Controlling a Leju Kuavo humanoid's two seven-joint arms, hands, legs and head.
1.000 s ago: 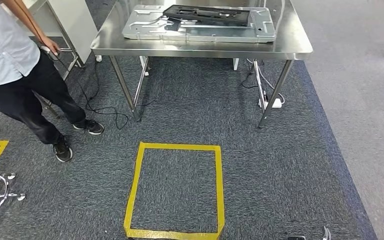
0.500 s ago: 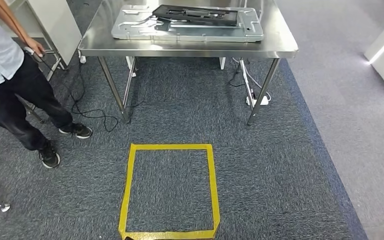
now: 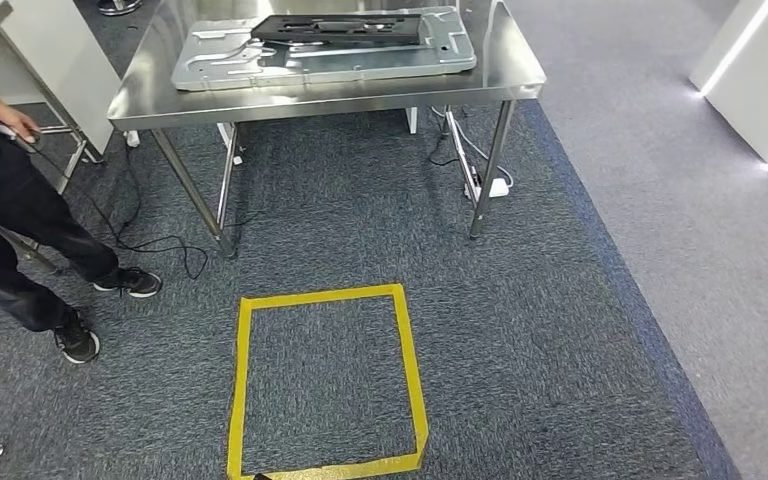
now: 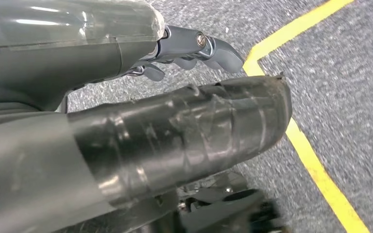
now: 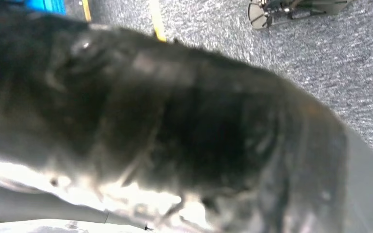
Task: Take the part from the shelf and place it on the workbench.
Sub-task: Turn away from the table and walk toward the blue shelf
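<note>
Head view, left to right. At your far left a person [image 3: 10, 230] stands on the dark blue-grey carpet [image 3: 560, 330] in dark trousers and black shoes, one hand down beside a white cabinet [image 3: 30, 50]. A black cable [image 3: 130, 235] trails across the carpet from that side toward the table legs.

Centre, top of view: you see the stainless steel workbench [image 3: 330, 95] on four metal legs. A large flat silver panel [image 3: 260, 62] lies on its top, and a black flat part [image 3: 340, 27] lies on that panel, toward the far edge. A white power strip [image 3: 493, 187] with cables sits on the floor beside the near right leg of the bench.

On the carpet in front of the bench you see a square of yellow tape [image 3: 323, 380], well apart from the table legs. To the right the carpet gives way to a lighter grey floor [image 3: 700, 200], and a white unit [image 3: 760, 80] with a lit edge stands at the far right.

Left wrist view: the left hand [image 4: 189, 51] hangs above the carpet with its fingers [image 4: 218, 48] open, nearly straight, and nothing visible in them; a thick tape-wrapped thumb covers much of the picture, so you cannot see the full palm. A corner of the yellow tape runs under it.

Right wrist view: the right hand [image 5: 184, 141] is a dark blurred mass close to the lens; you cannot tell from it how far it is open or whether it has hold of anything.
</note>
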